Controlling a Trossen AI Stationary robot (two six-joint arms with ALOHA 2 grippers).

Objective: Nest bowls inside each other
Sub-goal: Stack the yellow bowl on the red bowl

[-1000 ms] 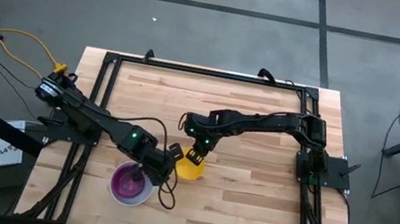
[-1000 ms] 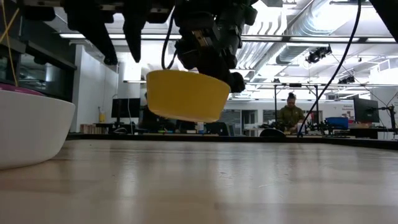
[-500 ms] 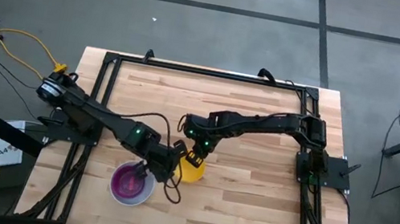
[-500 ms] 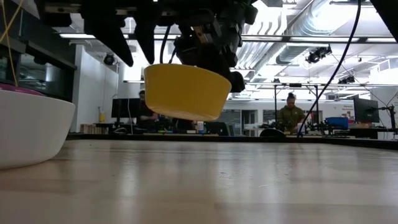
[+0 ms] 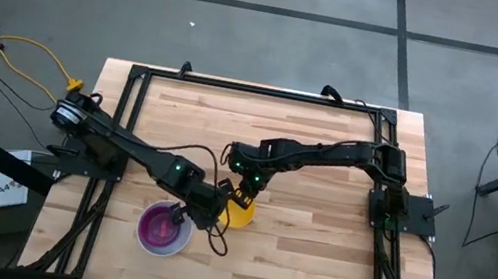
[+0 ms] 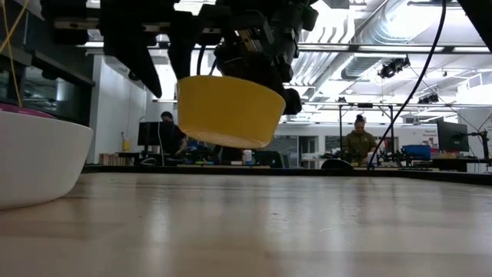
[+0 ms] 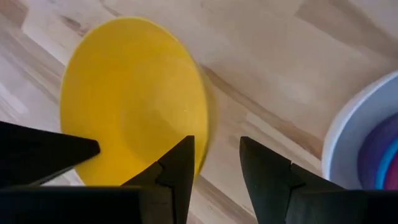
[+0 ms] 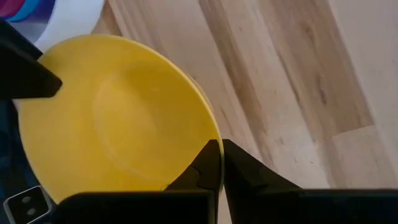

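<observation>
While my right hand pinches the rim of the yellow bowl, the bowl hangs clear of the table, tilted slightly, as the low view shows. It is a smooth round plastic bowl with a flat base and walls that flare toward the rim; the two dark fingers of my right hand are clenched on its thin edge. My left hand is at the same bowl from the other side, its wedge-shaped jaws spread and released, one finger over the bowl's yellow inside and the other beyond its rim. Just beside it stands the white bowl, broad and thick-walled, resting on the pale wooden planks near the table's front edge. Nested inside it lie the purple bowl and, within that, the blue bowl, seen as concentric curved bands
</observation>
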